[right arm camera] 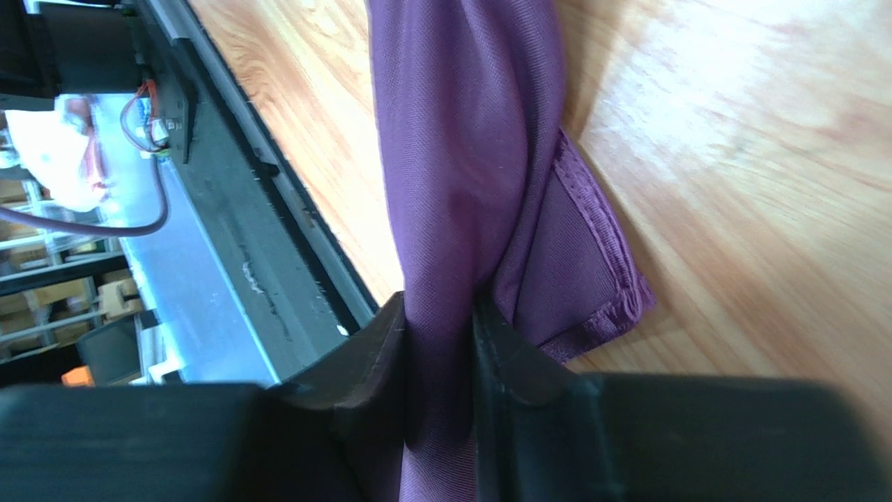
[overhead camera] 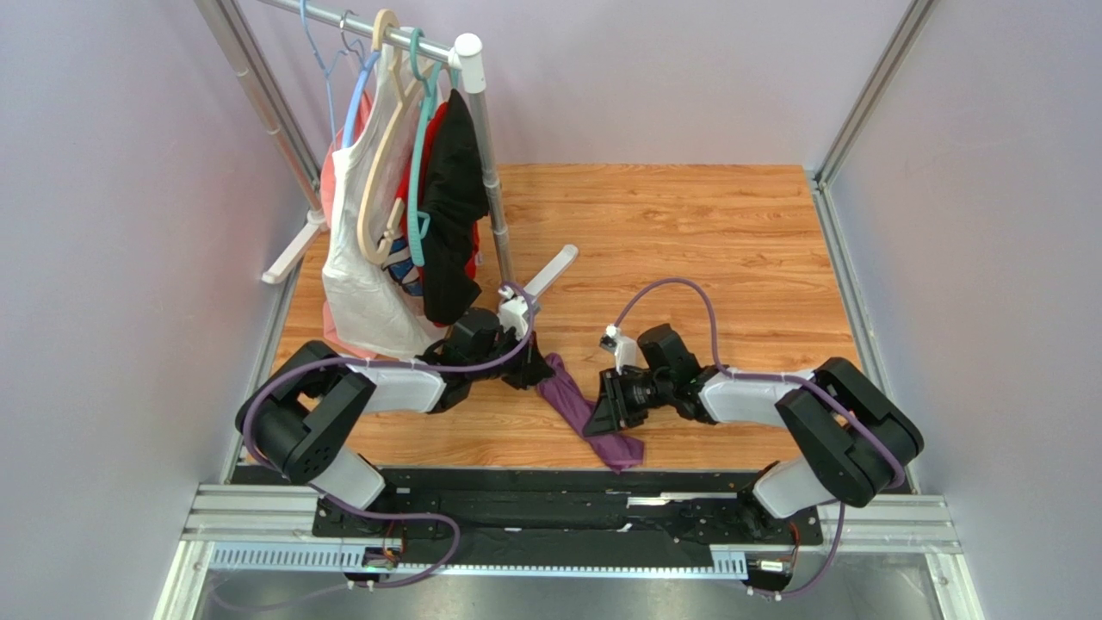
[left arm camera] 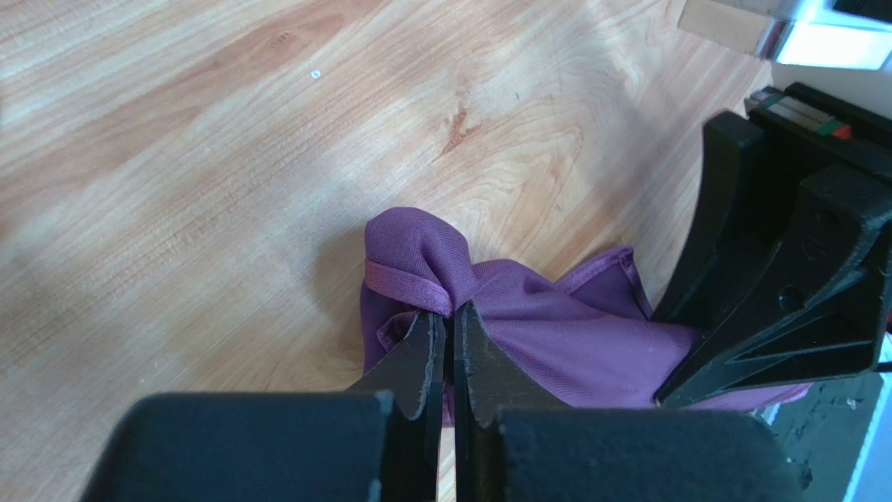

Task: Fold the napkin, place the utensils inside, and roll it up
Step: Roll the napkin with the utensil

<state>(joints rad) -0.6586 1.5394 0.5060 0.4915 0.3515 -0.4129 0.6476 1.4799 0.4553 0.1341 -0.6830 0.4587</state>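
The purple napkin (overhead camera: 582, 407) lies rolled into a long bundle on the wooden table, running from the centre toward the near edge. My left gripper (overhead camera: 534, 372) is shut on its far end, where the hem bunches up (left arm camera: 419, 267). My right gripper (overhead camera: 611, 411) is slightly open around the roll near its near end; the cloth (right arm camera: 461, 178) passes between the fingers (right arm camera: 361, 361). The right gripper's black body (left arm camera: 806, 282) shows in the left wrist view. The wooden fork and spoon are hidden from view.
A garment rack (overhead camera: 476, 155) with white, red and black clothes on hangers (overhead camera: 401, 220) stands at the back left, its white foot (overhead camera: 550, 274) just behind my left gripper. The black base rail (overhead camera: 569, 497) runs along the near edge, also in the right wrist view (right arm camera: 241, 241).
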